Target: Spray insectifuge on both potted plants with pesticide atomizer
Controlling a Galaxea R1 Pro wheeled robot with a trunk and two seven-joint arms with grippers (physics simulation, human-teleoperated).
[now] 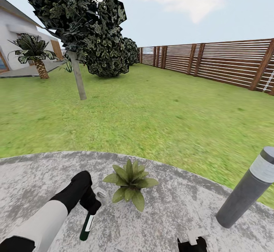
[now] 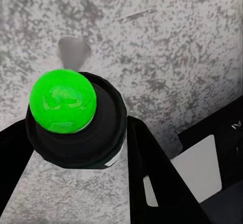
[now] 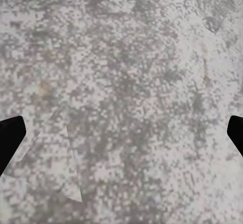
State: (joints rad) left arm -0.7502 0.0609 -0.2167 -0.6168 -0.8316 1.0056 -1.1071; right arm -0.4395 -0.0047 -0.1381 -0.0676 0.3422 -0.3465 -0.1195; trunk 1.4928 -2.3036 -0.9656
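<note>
Round mottled grey stone patio (image 1: 171, 214) fills lower part of frame, curved edge meeting green lawn (image 1: 152, 107) above. Potted plant (image 1: 130, 179) sits on patio at lower centre. Grey bollard light (image 1: 249, 187) stands tilted on patio near its lower right edge.

Nothing readable is showing anywhere right now. The white patch on the bottle (image 1: 87, 225) is coming up blank, and a small pale mark on the dark part at the right edge of the left wrist view is staying too blurred to read.
</note>
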